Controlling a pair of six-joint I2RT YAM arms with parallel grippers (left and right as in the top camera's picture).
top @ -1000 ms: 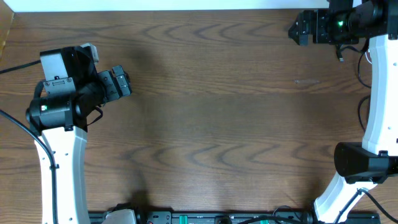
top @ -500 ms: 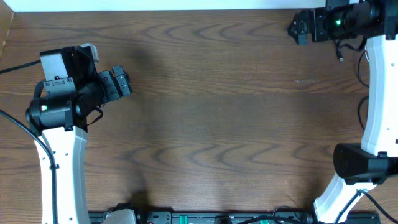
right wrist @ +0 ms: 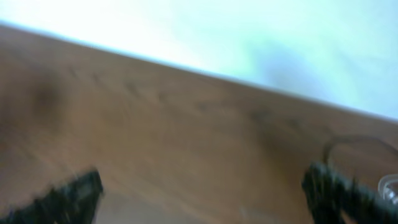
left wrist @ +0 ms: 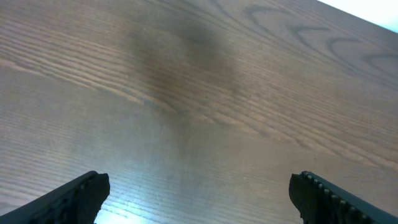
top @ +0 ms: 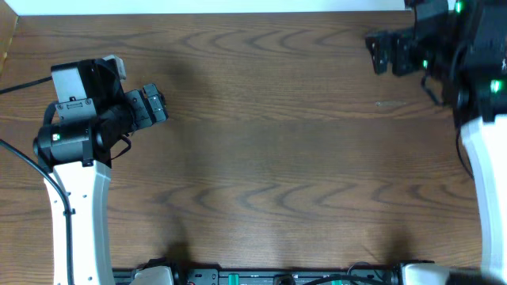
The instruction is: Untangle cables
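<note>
Cables show by both arms; only bare brown wood lies under both arms. My left gripper hovers over the table's left side, pointing right, open with nothing between its fingers. My right gripper is at the far right corner, pointing left, also open and empty. The right wrist view is blurred by motion. A thin dark wire loop curls beside the right finger there; I cannot tell whether it is a task cable or the arm's own wiring.
The table's far edge meets a white wall. A black strip with equipment runs along the front edge. The left arm's white link stands at the left, the right arm's link at the right.
The right arm has swung: its gripper has turned almost in place, and its dark lower joint has left the overhead view. The left arm has not moved.
</note>
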